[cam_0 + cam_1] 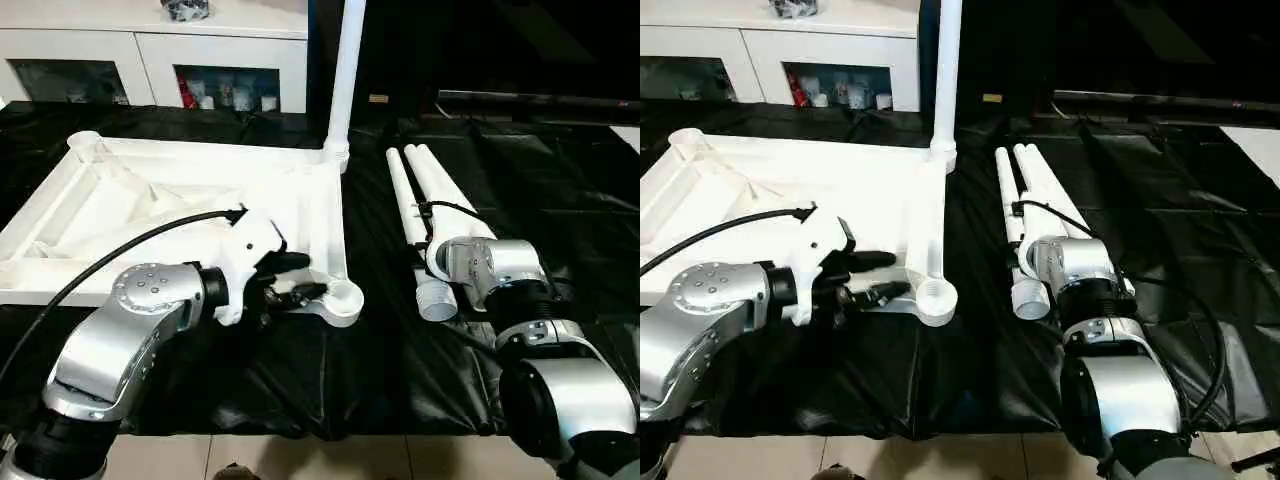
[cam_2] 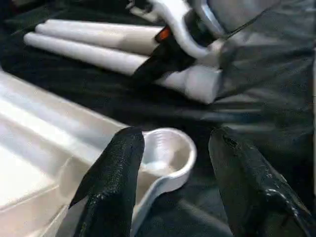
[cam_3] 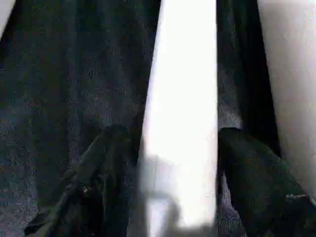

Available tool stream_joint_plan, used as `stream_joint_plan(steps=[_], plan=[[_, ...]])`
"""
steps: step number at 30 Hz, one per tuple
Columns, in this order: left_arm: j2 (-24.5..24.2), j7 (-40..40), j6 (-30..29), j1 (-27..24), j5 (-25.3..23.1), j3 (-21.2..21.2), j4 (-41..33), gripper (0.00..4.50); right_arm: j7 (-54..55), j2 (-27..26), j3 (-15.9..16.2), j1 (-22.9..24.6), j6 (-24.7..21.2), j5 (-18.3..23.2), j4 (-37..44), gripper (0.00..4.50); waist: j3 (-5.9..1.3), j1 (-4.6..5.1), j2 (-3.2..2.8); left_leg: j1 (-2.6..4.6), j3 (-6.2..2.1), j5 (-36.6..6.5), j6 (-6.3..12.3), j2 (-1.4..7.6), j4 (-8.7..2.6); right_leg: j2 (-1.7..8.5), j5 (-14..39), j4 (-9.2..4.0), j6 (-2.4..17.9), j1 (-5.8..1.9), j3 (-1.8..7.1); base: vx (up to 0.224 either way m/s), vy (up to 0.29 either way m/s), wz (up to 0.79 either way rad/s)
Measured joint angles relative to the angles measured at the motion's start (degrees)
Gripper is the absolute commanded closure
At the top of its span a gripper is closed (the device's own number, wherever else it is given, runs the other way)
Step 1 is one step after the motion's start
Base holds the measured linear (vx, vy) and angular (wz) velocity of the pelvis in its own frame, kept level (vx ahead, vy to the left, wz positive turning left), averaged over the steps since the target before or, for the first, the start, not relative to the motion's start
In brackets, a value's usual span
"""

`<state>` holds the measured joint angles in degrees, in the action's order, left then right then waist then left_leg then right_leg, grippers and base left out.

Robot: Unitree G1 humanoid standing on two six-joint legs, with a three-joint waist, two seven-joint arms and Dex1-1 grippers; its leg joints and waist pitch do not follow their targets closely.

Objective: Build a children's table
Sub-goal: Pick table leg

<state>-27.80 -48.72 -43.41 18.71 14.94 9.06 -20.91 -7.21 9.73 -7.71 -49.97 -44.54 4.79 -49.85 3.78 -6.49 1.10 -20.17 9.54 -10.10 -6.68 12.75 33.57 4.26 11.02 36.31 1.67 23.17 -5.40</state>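
While the white tabletop (image 1: pixel 180 215) is lying upside down on the black sheet (image 1: pixel 330 370) at about ten o'clock of the head view, its ribbed underside is facing up and one leg (image 1: pixel 345 70) is standing upright in the far corner socket at twelve o'clock. The near corner socket (image 1: pixel 343 296) is sitting empty at the centre. The left claw (image 1: pixel 290 278) is hovering just beside that near socket, its two black fingers (image 2: pixel 111 182) spread apart and gripping nothing; in the left wrist view one finger is overlapping the socket rim, though contact cannot be told.

Three loose legs (image 1: pixel 425 195) are lying side by side on the sheet at about two o'clock, running away from the robot. The right claw (image 3: pixel 173 148) is reaching over their near ends, its fingers (image 3: pixel 256 182) parted and straddling one white leg (image 3: pixel 182 113), with dark gaps showing between the pads and the tube, so it is released rather than clenched. A white cabinet (image 1: pixel 150 50) is standing at eleven o'clock beyond the sheet.
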Motion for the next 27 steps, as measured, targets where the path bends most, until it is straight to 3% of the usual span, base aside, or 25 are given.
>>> stream_joint_plan(steps=[3,4,11,19,25,27], plan=[[-0.1,-0.2,-0.3,0.0,0.7,0.0,-0.3,2.02,0.1,0.0,-0.3,-0.3,0.1,0.2,-0.8,1.74,0.0,-0.01,0.01,0.01,0.0,0.0,0.0,0.0,0.02,0.0,0.0,0.08,0.0,-0.01,0.0,0.0,0.0,0.0],[-0.2,-0.2,-0.3,0.0,0.9,0.1,-0.3,2.02,0.2,0.0,-0.3,-0.4,0.2,0.2,-1.0,2.0,-0.01,-0.01,0.03,0.02,0.0,0.0,-0.01,0.0,0.01,0.0,0.0,0.11,0.0,-0.01,0.01,0.0,0.0,0.0],[-1.0,0.5,-0.2,0.0,0.3,0.4,-0.2,2.02,0.3,0.1,-0.8,-0.9,0.6,0.3,-2.4,2.52,-0.02,-0.06,0.04,0.06,-0.01,0.0,-0.06,0.0,0.07,0.01,0.0,0.3,0.0,-0.02,0.01,0.0,0.0,0.0],[-1.0,1.8,0.7,0.0,-0.1,0.9,0.8,2.02,0.0,0.0,-0.9,-0.9,3.0,0.5,-3.1,2.67,-0.02,-0.05,0.04,0.05,-0.03,0.0,-0.08,0.0,0.14,0.02,0.0,0.41,0.0,-0.01,0.01,0.0,0.0,0.0],[3.3,6.4,2.8,3.7,-0.9,-1.0,4.8,2.02,-1.4,-0.3,-3.3,1.1,8.7,2.9,-0.6,2.67,0.02,-0.12,-0.03,0.01,-0.04,0.1,-0.08,0.02,0.3,0.03,-0.1,0.48,0.0,0.07,0.01,0.0,0.0,0.0],[6.2,9.0,3.6,5.3,-0.8,-2.4,6.3,2.02,-3.2,-0.4,-5.6,2.3,10.1,5.2,2.6,2.67,0.03,-0.17,-0.04,-0.01,-0.04,0.0,-0.08,0.01,0.3,0.02,-0.1,0.45,0.0,0.07,0.01,0.0,0.0,0.0]])
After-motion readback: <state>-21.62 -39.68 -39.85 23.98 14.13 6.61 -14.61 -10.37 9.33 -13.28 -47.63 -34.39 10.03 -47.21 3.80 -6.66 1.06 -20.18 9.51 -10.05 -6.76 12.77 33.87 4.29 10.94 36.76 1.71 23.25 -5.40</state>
